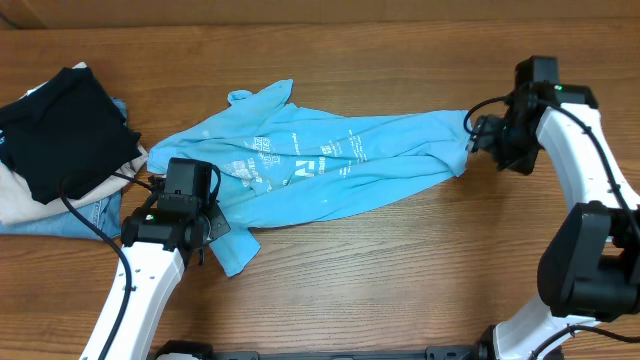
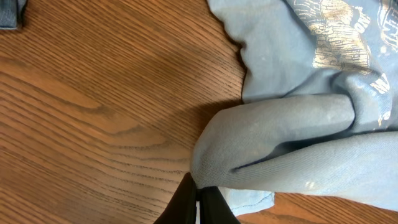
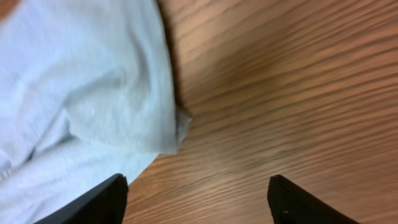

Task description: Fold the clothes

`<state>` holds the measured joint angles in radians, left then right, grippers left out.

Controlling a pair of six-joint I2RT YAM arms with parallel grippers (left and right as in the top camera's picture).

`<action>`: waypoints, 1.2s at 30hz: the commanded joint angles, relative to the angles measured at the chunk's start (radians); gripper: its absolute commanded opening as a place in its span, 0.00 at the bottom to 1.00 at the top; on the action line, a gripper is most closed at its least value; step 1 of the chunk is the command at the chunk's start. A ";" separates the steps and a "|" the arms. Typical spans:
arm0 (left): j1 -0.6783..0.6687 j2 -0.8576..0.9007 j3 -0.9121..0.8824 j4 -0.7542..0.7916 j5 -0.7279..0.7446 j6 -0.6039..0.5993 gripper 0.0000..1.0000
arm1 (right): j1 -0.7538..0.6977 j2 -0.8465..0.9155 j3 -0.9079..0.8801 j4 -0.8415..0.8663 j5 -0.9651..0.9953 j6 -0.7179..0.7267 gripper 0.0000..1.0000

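Looking down from overhead, the sky-blue T-shirt (image 1: 320, 165) lies crumpled and drawn out in a long band across the middle of the table (image 1: 400, 270), one end near the left front and the other reaching toward the right edge. The left claw (image 1: 207, 228) sits at the shirt's near-left end, and the right claw (image 1: 472, 135) at its far-right end. Only this view shows the whole pile by the left edge: a black garment (image 1: 70, 130) lying on beige cloth (image 1: 20, 195) and folded pale denim (image 1: 60, 215). From above, neither claw's state can be told. The left wrist view settles one: the dark fingertips are pressed together at the bottom of the frame, pinching a thick fold of the shirt that bunches out from the tips, with bare wood to the left and a scrap of denim in the top left corner. The right wrist view settles the other: the two black fingers (image 3: 99, 202) stand spread wide with only wood grain between them, and the shirt's edge lies just beside the left-hand one, ungripped. White print runs in several blocks across the shirt's middle in the overhead view, too small to read. The left wrist view catches a cracked pale print at its upper right, also unreadable.
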<state>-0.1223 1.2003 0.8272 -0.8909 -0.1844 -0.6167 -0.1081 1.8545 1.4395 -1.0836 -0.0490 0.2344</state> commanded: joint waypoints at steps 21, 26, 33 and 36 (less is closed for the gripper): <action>0.006 -0.010 0.002 0.005 -0.028 0.018 0.04 | 0.072 -0.029 -0.205 0.613 -0.089 -0.016 0.04; 0.006 -0.010 0.002 0.005 -0.027 0.018 0.04 | 0.074 -0.029 -0.086 0.621 -0.095 -0.026 0.33; 0.006 -0.010 0.002 0.005 -0.027 0.018 0.04 | 0.074 -0.023 -0.098 0.367 -0.022 -0.024 0.60; 0.006 -0.010 0.002 0.004 -0.027 0.018 0.04 | 0.074 -0.018 -0.118 0.273 -0.005 -0.025 0.63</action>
<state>-0.1223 1.2003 0.8272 -0.8906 -0.1883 -0.6167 -0.0376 1.8385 1.3396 -0.7731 -0.0990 0.2092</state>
